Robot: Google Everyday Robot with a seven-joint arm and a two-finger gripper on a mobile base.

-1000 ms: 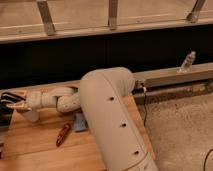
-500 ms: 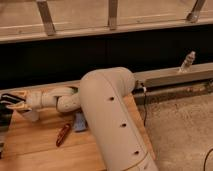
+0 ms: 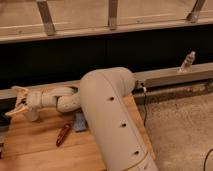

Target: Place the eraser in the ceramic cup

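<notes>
Roughly, by label:

Gripper: the gripper point(image 3: 19, 102) sits at the far left edge of the frame, at the end of the pale jointed arm point(image 3: 107, 110) that sweeps across from lower centre. It is open and has hold of nothing.

Eraser: not visible as a separate thing; it may be hidden behind the gripper or behind the arm, and I cannot say which.

Ceramic cup: a small white tapering shape, probably the ceramic cup point(image 3: 31, 115), stands just below the gripper at the left of the wooden table point(image 3: 35, 145), touching or nearly touching it.

Handling, as a judgement: a long flat block should be light and stiff, best pinched across its narrow width near the middle. Being long, it would likely lean on the rim rather than lie inside. A light handleless cup could tip if nudged.

Other things: a slim red object point(image 3: 63, 134) lies left of centre on the table, beside a small blue-grey square pad point(image 3: 79, 121) partly under the arm.

Materials: warm wood grain tabletop, smooth matte arm shell, speckled floor at right.
</notes>
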